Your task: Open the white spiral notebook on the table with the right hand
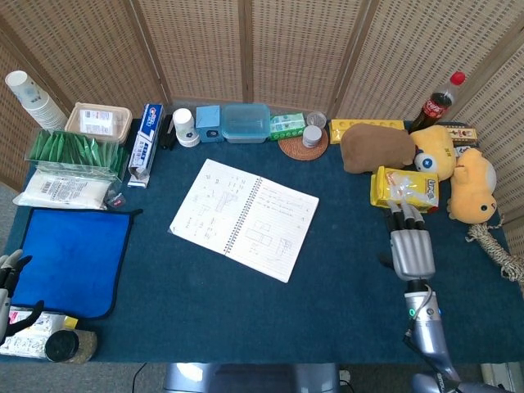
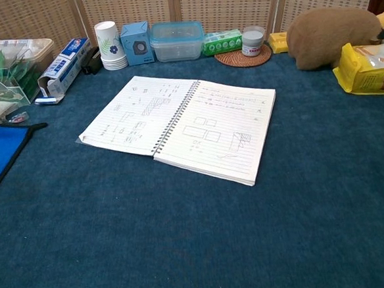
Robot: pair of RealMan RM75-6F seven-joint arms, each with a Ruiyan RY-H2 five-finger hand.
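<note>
The white spiral notebook (image 1: 244, 219) lies open and flat near the middle of the table (image 1: 344, 286), both written pages up — the task looks done. The right hand (image 1: 411, 246) is empty, fingers extended side by side, near the table's right edge beside the yellow packet (image 1: 404, 189), well apart from the notebook and likely parked out of the way. The left hand (image 1: 10, 282), at the front-left corner, is loosely open and holds nothing. Along the back edge, a lidded clear container (image 1: 246, 122) — contents unclear.
</note>
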